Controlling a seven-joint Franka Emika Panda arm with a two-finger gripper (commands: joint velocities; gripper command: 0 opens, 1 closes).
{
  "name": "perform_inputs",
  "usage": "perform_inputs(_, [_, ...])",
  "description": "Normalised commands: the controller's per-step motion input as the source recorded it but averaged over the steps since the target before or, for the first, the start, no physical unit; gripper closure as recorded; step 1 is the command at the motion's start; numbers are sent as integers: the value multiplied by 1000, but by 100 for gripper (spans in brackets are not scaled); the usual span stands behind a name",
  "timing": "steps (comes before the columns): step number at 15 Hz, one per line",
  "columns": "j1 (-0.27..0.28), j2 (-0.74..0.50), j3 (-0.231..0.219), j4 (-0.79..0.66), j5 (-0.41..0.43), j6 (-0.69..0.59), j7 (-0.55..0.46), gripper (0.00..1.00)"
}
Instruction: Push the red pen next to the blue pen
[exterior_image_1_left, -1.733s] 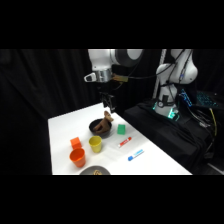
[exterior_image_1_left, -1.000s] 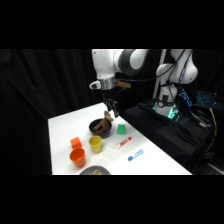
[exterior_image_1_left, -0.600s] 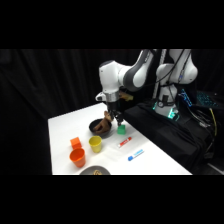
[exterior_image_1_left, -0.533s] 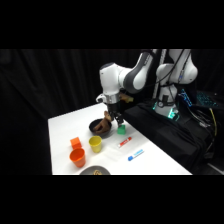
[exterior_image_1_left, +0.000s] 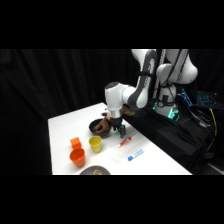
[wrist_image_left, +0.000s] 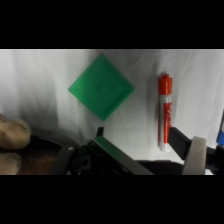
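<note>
Black curtains (exterior_image_1_left: 60, 85) hang behind the white table (exterior_image_1_left: 65, 127).

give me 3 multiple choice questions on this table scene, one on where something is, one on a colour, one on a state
1. Where does the red pen lie relative to the blue pen?
A. touching it
B. apart from it, nearer the gripper
C. inside the yellow cup

2. What colour is the flat square block beside the red pen in the wrist view?
A. green
B. purple
C. black

3. How does the yellow cup stand?
A. tipped on its side
B. upside down
C. upright, mouth up

Answers:
1 B, bare table separates the pens and the gripper hangs just by the red one.
2 A, the square is plainly green.
3 C, its open rim faces up.
</note>
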Motion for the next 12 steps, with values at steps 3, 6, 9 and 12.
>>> perform_inputs(3, [-63, 120, 54, -18, -56, 282, 24, 0])
perform_inputs(6, [-58, 46, 21, -58, -107, 252, 48, 0])
perform_inputs(9, [-28, 12, -20, -84, -154, 247, 72, 0])
perform_inputs(12, [7, 25, -57, -91, -186, 257, 100, 0])
